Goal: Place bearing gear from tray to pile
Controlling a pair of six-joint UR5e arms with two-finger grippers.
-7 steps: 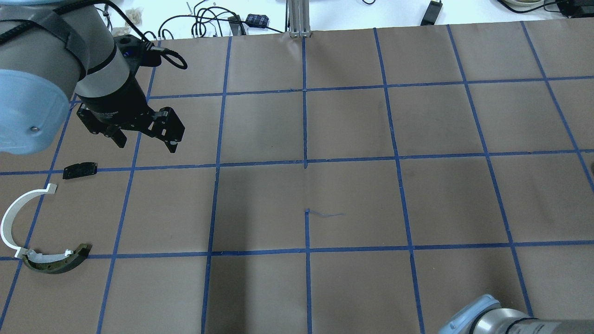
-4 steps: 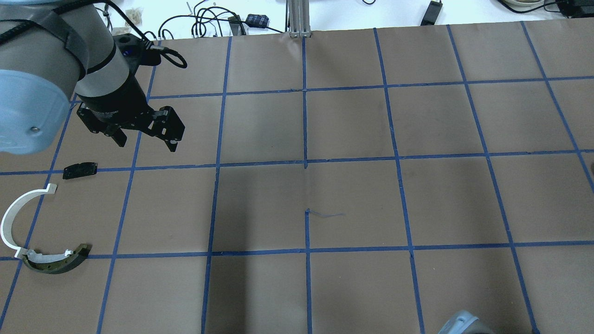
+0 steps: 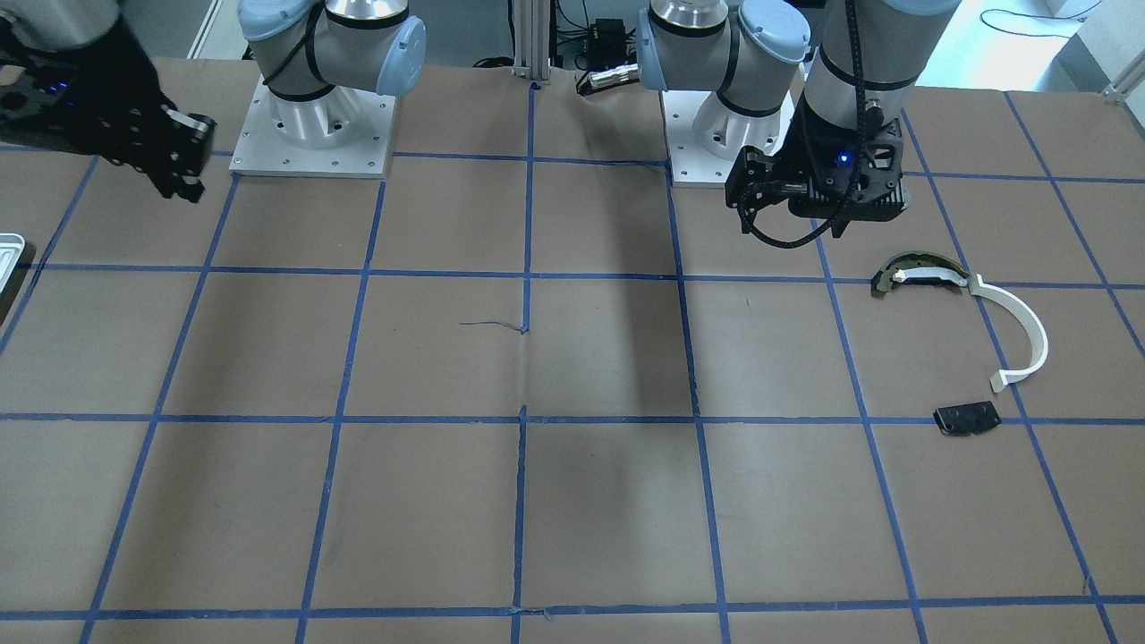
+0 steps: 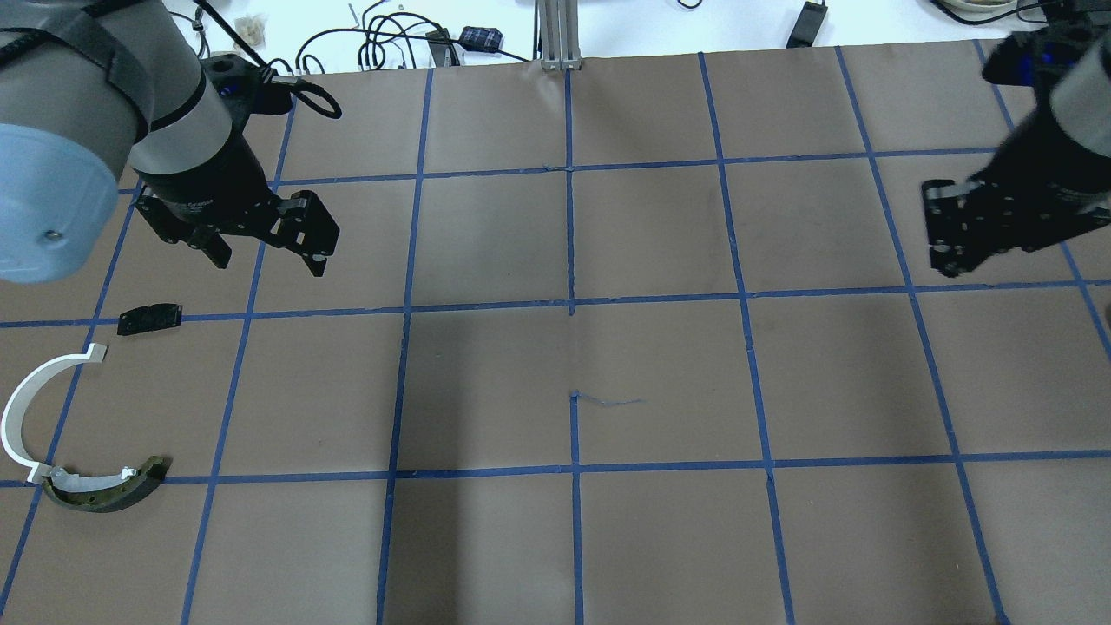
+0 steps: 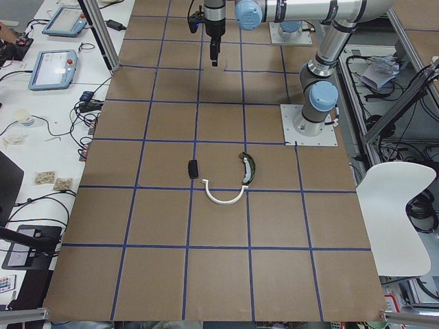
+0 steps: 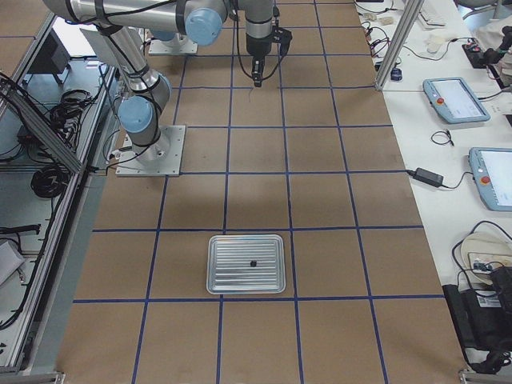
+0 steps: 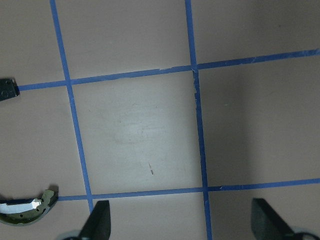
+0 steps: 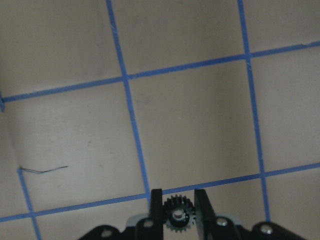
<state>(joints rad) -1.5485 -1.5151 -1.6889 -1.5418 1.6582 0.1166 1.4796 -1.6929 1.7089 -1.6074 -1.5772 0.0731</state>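
Note:
My right gripper (image 8: 177,207) is shut on a small black bearing gear (image 8: 177,216), held between the fingertips above the brown table. It shows at the right of the overhead view (image 4: 942,230) and the far left of the front view (image 3: 183,179). The tray (image 6: 232,276) is silvery and lies flat; its corner shows in the front view (image 3: 9,246). The pile has a white arc (image 4: 22,408), a dark olive curved piece (image 4: 108,493) and a black plate (image 4: 149,319). My left gripper (image 4: 269,259) is open and empty, hovering beyond the black plate.
The table is brown paper with a blue tape grid. A small dark part (image 6: 252,263) sits on the tray. Cables and boxes (image 4: 391,39) lie past the far edge. An aluminium post (image 4: 560,35) stands at the far middle.
My right arm has left the bottom edge of the overhead view and now shows at the right side. My left gripper has shifted slightly left and farther away.

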